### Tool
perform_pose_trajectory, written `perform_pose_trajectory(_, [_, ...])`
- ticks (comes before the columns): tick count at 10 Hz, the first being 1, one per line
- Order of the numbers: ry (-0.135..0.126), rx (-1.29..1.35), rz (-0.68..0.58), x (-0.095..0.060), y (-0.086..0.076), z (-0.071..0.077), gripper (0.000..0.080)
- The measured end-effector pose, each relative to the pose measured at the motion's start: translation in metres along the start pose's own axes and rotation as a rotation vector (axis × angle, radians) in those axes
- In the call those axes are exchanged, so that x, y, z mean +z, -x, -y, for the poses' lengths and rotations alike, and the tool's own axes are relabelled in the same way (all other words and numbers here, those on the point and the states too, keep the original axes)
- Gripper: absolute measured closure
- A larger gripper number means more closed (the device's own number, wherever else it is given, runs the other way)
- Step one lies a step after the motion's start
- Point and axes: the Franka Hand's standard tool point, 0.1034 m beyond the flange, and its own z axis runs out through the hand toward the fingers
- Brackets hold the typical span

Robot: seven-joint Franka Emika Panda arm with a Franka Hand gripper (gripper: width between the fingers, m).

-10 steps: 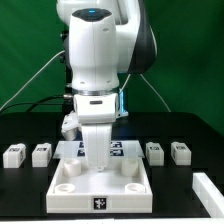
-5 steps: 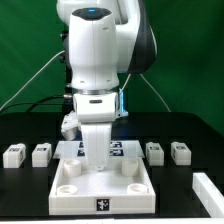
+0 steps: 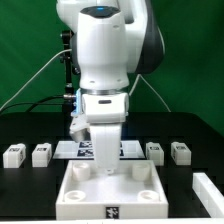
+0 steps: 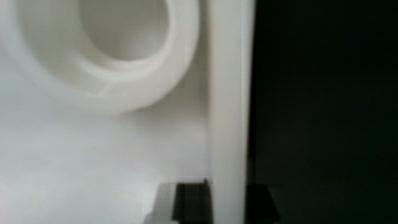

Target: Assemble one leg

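The large white tray-like piece (image 3: 110, 196) lies at the table's front middle, with round sockets at its corners. My gripper (image 3: 104, 168) reaches down onto its rear wall. In the wrist view my gripper (image 4: 228, 205) has one dark finger (image 4: 192, 202) on each side of the tray's thin wall (image 4: 231, 100), shut on it, with a round socket (image 4: 107, 40) beside it. Four small white legs with marker tags stand in a row behind: two at the exterior view's left (image 3: 14, 154) (image 3: 41, 153) and two at the right (image 3: 154, 151) (image 3: 180, 151). None is held.
The marker board (image 3: 132, 148) lies flat behind the tray, partly hidden by my arm. A long white bar (image 3: 209, 190) lies at the front of the exterior view's right. A green backdrop closes off the back of the black table.
The tray has slid toward the exterior view's right with my gripper on its rear wall. The arm has moved right with it. The four legs have not moved.
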Motion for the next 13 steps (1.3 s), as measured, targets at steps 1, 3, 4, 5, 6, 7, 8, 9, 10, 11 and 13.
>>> perform_pose_trajectory(1, [0.012, -0.005, -0.007, -0.001, -0.014, -0.009, 0.0739])
perform_pose_trajectory(3, [0.028, 0.014, -0.016, -0.004, -0.037, -0.022, 0.0739])
perform_pose_trajectory(4, [0.033, 0.007, -0.023, -0.004, -0.05, -0.026, 0.0739])
perform_pose_trajectory(5, [0.035, -0.003, -0.029, -0.003, -0.057, -0.029, 0.0739])
perform_pose_trajectory(6, [0.033, -0.006, -0.03, 0.0, -0.057, -0.032, 0.0739])
perform_pose_trajectory(7, [0.022, -0.011, -0.028, 0.004, -0.056, -0.032, 0.0739])
perform_pose_trajectory(8, [0.013, -0.027, -0.026, 0.006, -0.056, -0.032, 0.0739])
perform_pose_trajectory(9, [0.011, -0.029, -0.025, 0.006, -0.056, -0.032, 0.0739])
perform_pose_trajectory(10, [0.011, -0.029, -0.025, 0.006, -0.056, -0.032, 0.0739])
perform_pose_trajectory(11, [0.011, -0.027, -0.025, 0.006, -0.056, -0.032, 0.0739])
perform_pose_trajectory(13, [0.009, -0.025, -0.025, 0.006, -0.055, -0.031, 0.0628])
